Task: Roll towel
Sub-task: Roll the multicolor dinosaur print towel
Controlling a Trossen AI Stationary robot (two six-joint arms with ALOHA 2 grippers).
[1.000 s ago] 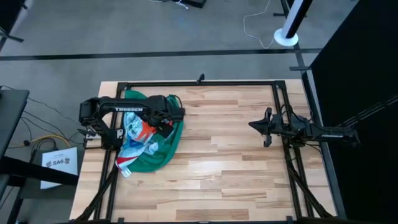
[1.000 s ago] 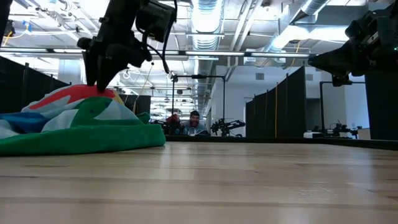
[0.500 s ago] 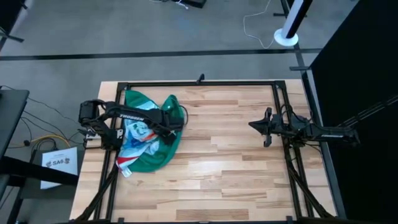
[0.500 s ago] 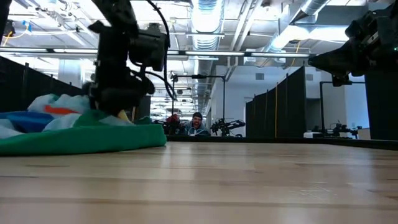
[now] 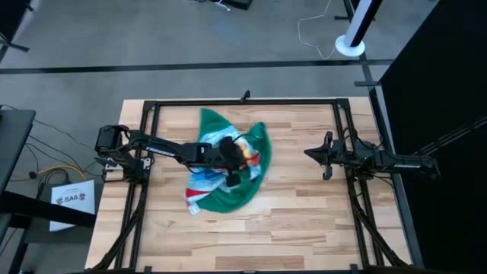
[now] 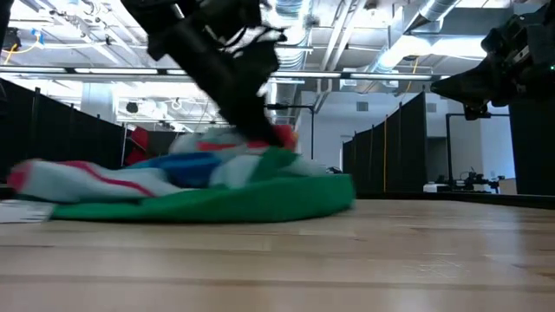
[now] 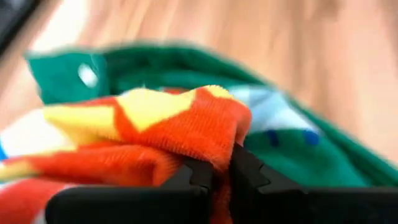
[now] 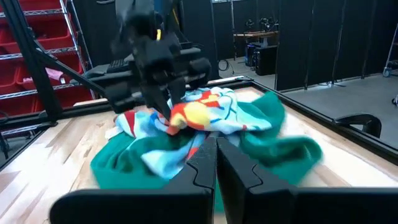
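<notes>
One towel (image 5: 228, 164), bunched mid-worktop (image 5: 297, 221). Your left hand (image 5: 232, 158) pinches an orange fold; right hand (image 5: 321, 155) pressed together, idle by the right edge. Soft, floppy cloth: take a corner.

The towel (image 5: 228, 167) lies mid-table (image 5: 304, 221), left gripper (image 5: 232, 152) on it, right gripper (image 5: 323, 156) well apart

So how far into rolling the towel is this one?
Barely started. The towel lies crumpled mid-table, with no roll formed. The left gripper is pinching an orange fold of it. The right gripper waits off to the side, shut. Spreading and rolling are all still left.
</notes>
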